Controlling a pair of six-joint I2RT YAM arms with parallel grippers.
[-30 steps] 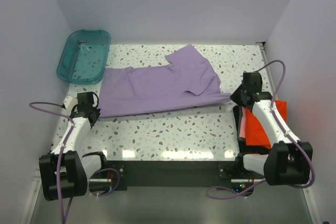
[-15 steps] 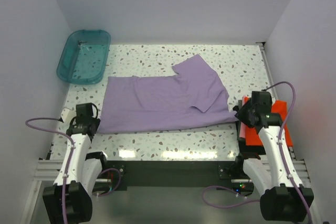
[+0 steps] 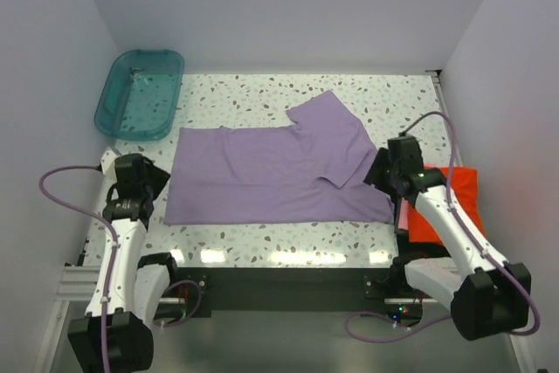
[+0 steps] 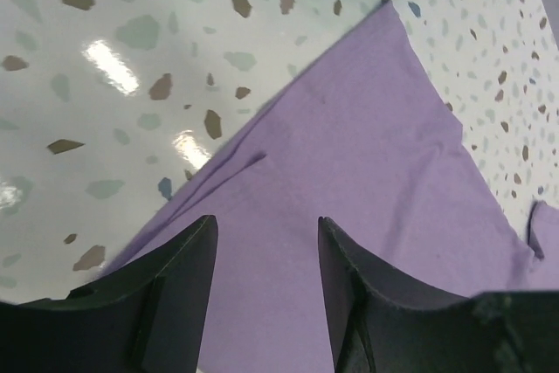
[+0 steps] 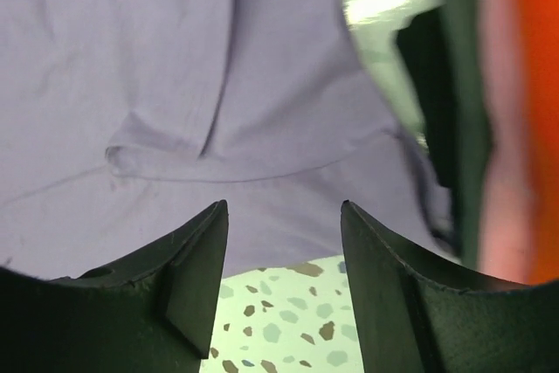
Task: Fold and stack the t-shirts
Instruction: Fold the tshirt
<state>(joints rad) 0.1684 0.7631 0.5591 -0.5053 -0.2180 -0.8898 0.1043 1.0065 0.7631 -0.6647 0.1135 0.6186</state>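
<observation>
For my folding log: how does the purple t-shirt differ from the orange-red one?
The purple t-shirt lies spread out across the middle of the table; the orange-red t-shirt is a compact bundle at the right edge. The purple one shows almost whole, while the right arm crosses the orange-red one. Both are plain cloth.

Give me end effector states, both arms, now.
Left end effector: open, empty, over the lavender t-shirt.
Right end effector: open, empty, over that shirt's edge.
</observation>
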